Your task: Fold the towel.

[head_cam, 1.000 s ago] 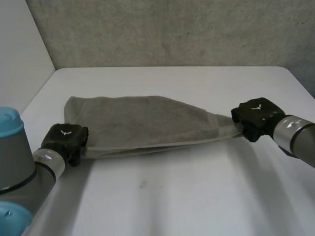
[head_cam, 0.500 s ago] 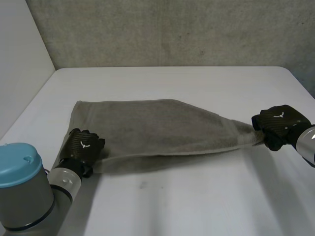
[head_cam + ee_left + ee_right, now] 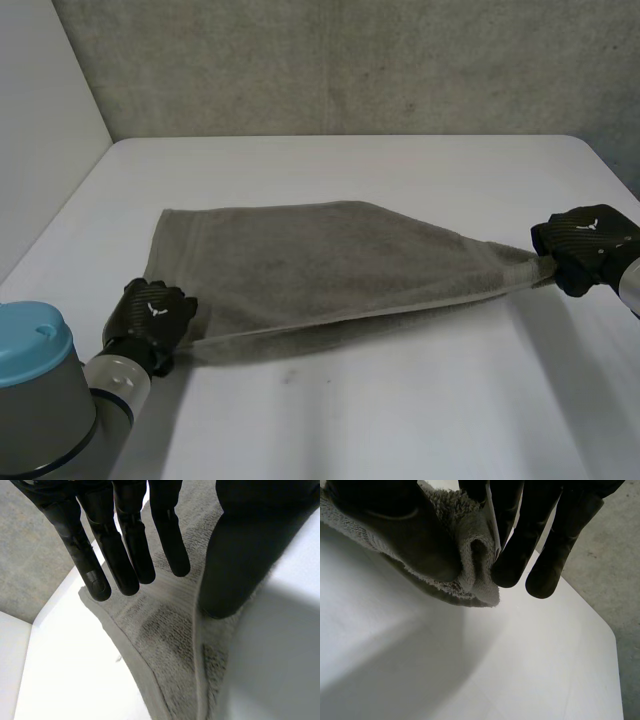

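I see L hand [image 3: 152,312] thumb-pinching towel [image 3: 320,265] corner; R hand [image 3: 588,240] fingers clamp its far end, pulled taut.

In the head view the left hand [image 3: 152,312] turns its back to the camera. Its fingers are hidden at the towel [image 3: 320,265] corner, and its arm is cut off by the lower edge. The right hand [image 3: 588,240] sits at the border with its arm cut off, and its own back covers its grip on the opposite corner (the right wrist view bares that pinch). The dark band under the towel's near edge may be a second layer or shade; I cannot tell. In the left wrist view the thumb is blurred.
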Robot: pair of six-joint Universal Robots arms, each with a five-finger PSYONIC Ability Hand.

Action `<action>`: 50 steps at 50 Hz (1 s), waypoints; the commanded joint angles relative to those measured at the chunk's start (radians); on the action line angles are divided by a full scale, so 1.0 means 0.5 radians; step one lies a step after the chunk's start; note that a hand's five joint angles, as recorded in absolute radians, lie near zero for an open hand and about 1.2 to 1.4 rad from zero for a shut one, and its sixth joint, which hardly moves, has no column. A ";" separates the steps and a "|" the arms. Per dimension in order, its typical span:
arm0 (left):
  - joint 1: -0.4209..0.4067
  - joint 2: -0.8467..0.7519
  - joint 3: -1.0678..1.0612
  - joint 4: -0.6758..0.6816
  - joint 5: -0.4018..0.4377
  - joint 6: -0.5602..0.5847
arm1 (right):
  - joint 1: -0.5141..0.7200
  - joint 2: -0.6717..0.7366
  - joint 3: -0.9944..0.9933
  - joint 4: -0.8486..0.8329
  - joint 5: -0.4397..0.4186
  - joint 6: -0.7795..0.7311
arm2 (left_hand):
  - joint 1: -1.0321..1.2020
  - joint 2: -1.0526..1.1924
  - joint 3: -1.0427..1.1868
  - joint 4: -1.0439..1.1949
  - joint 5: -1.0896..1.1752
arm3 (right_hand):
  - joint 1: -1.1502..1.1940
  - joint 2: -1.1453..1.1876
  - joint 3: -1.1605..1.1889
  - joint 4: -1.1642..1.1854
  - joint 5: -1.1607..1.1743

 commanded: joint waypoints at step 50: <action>0.124 0.078 1.326 -1.039 -0.006 -0.129 | 0.102 0.225 -1.354 1.340 -0.070 -0.101 | 1.029 1.038 1.038 1.038 1.042 | 0.125 0.197 0.120 0.100 0.132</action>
